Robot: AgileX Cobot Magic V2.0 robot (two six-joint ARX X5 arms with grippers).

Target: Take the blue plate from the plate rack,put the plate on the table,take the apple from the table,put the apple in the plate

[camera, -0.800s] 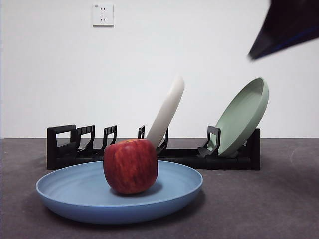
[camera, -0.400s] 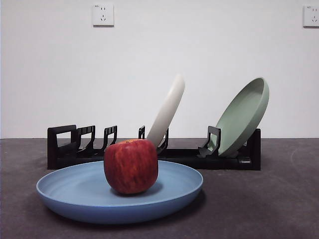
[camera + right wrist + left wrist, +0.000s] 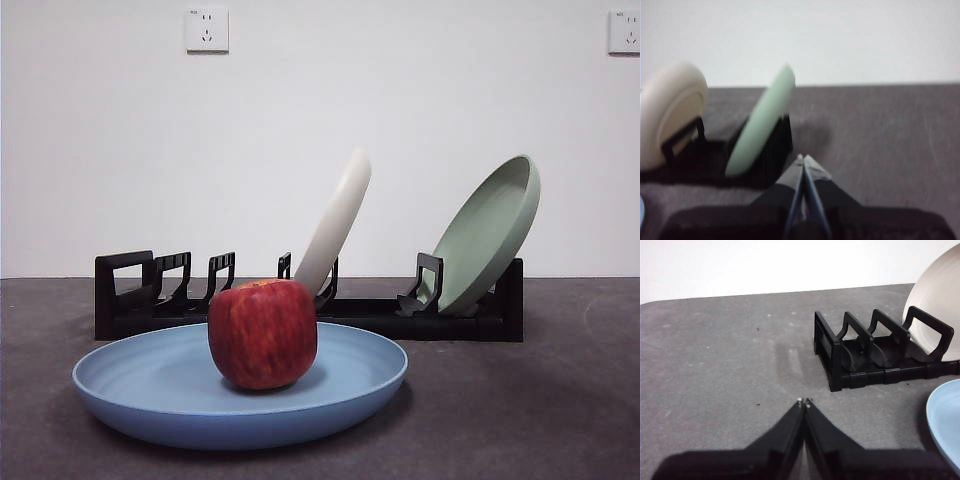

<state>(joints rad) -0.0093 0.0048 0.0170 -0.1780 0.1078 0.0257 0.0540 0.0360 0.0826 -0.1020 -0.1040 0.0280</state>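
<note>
The blue plate [image 3: 160,385] lies flat on the table [image 3: 520,400] in front of the plate rack [image 3: 130,290]. The dark red apple [image 3: 262,332] sits in the plate. The plate's rim also shows in the left wrist view [image 3: 945,425]. My left gripper [image 3: 804,402] is shut and empty, above bare table beside the rack's handle end [image 3: 840,360]. My right gripper [image 3: 801,159] is shut and empty, near the rack's other end [image 3: 777,145]. Neither gripper shows in the front view.
A cream-white plate [image 3: 335,222] and a pale green plate [image 3: 490,232] stand tilted in the rack's slots. They also show in the right wrist view, the cream-white plate [image 3: 670,110] and the pale green plate [image 3: 762,120]. Wall sockets [image 3: 206,30] are on the white wall behind.
A dark arm tip at the front view's top right has left the picture. The plate, apple and rack have not moved.
</note>
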